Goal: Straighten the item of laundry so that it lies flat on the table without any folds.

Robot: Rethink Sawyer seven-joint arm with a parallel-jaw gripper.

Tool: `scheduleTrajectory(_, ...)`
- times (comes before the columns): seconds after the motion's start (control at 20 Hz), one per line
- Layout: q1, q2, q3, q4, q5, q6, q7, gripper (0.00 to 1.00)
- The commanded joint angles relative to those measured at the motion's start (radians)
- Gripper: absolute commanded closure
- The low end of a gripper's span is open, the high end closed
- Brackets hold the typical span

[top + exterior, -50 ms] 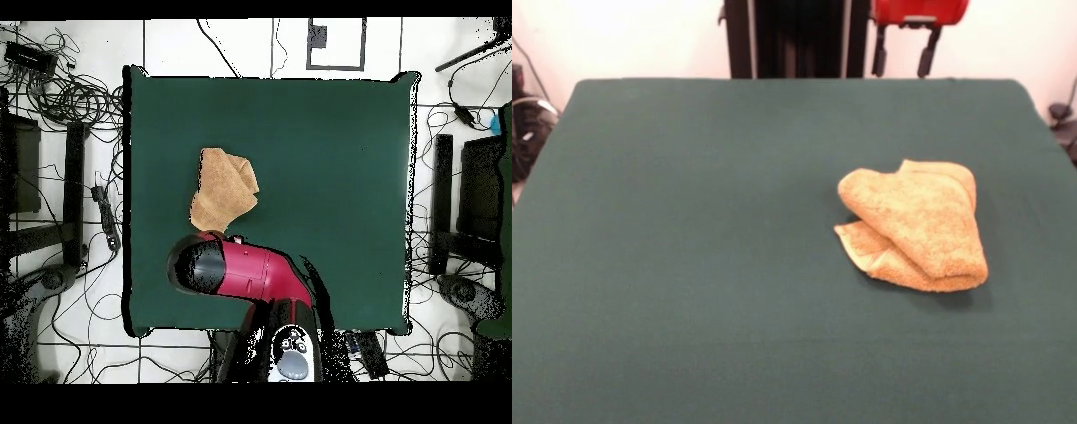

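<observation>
While the towel (914,225) lies folded over itself on the table (689,265), below and just forward of the raised gripper (904,55), the fingers hang apart holding nothing, apparently staged for a descent onto the cloth.

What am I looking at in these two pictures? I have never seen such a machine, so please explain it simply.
It is a robot arm, red and black, that stands at a table covered in dark green cloth. One picture is taken from across the table, facing the robot; the other looks straight down from above. On the table lies a mustard towel, folded over itself in a bundle, not flat. The gripper hangs at the top edge of the front view, well away from the towel. It holds nothing; its two black jaws stand apart.
</observation>
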Motion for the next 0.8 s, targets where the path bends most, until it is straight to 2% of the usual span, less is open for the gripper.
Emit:
scheduleTrajectory(0.05, 0.022, 0.026, 0.032, -0.024, 0.063, -0.062, 0.267, 0.00)
scheduleTrajectory(0.8, 0.009, 0.087, 0.045, -0.080, 0.056, -0.113, 0.243, 0.00)
